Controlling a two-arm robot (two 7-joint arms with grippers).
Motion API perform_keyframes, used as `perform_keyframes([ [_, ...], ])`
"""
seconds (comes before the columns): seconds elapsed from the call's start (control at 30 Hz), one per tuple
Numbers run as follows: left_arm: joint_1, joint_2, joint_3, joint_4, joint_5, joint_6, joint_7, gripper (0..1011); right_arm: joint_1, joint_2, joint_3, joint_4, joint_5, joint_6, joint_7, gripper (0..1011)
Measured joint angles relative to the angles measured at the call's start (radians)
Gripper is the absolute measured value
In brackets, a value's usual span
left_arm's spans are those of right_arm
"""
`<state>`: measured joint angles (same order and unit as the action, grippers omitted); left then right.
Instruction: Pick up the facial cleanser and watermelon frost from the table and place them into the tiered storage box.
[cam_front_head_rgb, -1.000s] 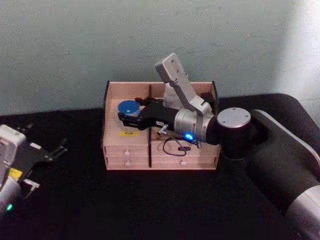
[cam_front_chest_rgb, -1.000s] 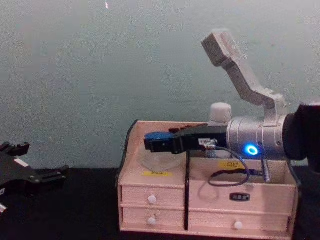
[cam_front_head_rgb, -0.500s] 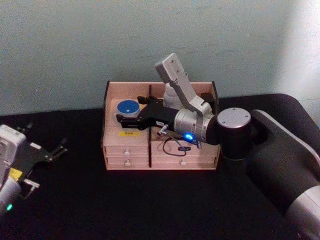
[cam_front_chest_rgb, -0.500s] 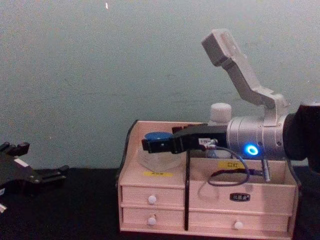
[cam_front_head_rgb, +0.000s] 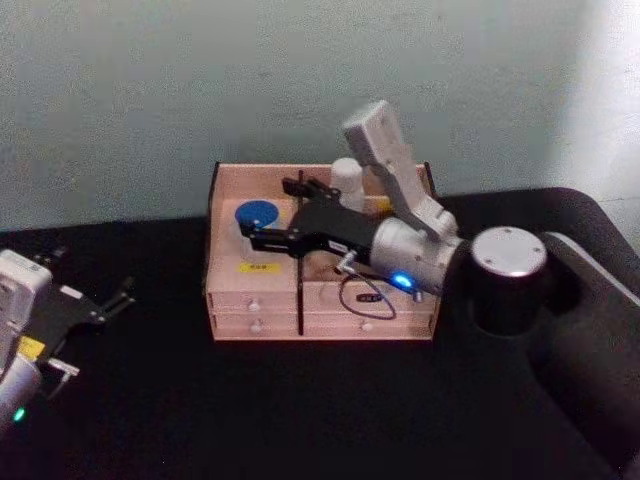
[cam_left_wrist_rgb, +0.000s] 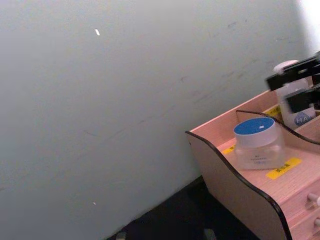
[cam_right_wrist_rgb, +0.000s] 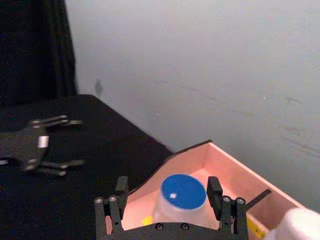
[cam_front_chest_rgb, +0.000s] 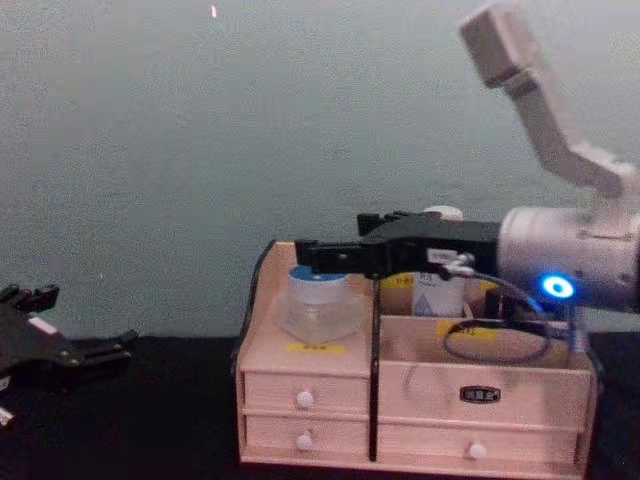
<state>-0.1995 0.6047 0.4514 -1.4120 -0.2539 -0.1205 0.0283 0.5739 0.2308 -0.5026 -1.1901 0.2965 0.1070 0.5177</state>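
The squat clear jar with a round blue lid (cam_front_head_rgb: 258, 215), the watermelon frost, stands in the left top compartment of the light pinkish-wood stepped storage box with white-knobbed drawers (cam_front_head_rgb: 255, 296), at mid-frame of the head view. The right tool (cam_front_head_rgb: 268, 238) hangs just above and in front of it, released; the right wrist view shows its black fingers (cam_right_wrist_rgb: 215, 192) spread wide to either side of the blue lid with a gap on each side, which the chest view hides behind the tool's body. The tall white bottle with blue lettering (cam_front_chest_rgb: 440, 288), the facial cleanser, stands upright in the right compartment, behind the arm. The left tool (cam_front_head_rgb: 95, 307) rests over the black bench (cam_front_head_rgb: 300, 410) at lower left, fingers apart.
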Motion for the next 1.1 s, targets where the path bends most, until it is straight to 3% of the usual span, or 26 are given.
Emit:
perform_keyframes([
  [0.13,0.000,0.000,0.000,0.000,0.000,0.000,0.000,1001,-0.048,0.044,0.005,-0.079,0.020,0.000,0.019,1002],
  [0.2,0.000,0.000,0.000,0.000,0.000,0.000,0.000,1002,-0.103,0.100,0.013,-0.161,0.043,-0.005,0.042,1003],
  [0.23,0.000,0.000,0.000,0.000,0.000,0.000,0.000,1001,-0.103,0.100,0.013,-0.161,0.043,-0.005,0.042,1003],
  [0.43,0.000,0.000,0.000,0.000,0.000,0.000,0.000,1001,-0.222,0.231,0.044,-0.310,0.099,-0.031,0.094,1002],
  [0.6,0.000,0.000,0.000,0.000,0.000,0.000,0.000,1001,-0.297,0.314,0.063,-0.384,0.116,-0.046,0.101,1002],
  [0.73,0.000,0.000,0.000,0.000,0.000,0.000,0.000,1001,-0.360,0.373,0.085,-0.439,0.123,-0.046,0.074,1003],
  [0.83,0.000,0.000,0.000,0.000,0.000,0.000,0.000,1001,-0.422,0.416,0.120,-0.485,0.127,-0.028,0.022,1002],
  [0.97,0.000,0.000,0.000,0.000,0.000,0.000,0.000,1001,-0.469,0.434,0.165,-0.512,0.127,-0.006,-0.050,1003],
  [1.1,0.000,0.000,0.000,0.000,0.000,0.000,0.000,1001,-0.501,0.427,0.216,-0.523,0.110,0.013,-0.139,1002],
])
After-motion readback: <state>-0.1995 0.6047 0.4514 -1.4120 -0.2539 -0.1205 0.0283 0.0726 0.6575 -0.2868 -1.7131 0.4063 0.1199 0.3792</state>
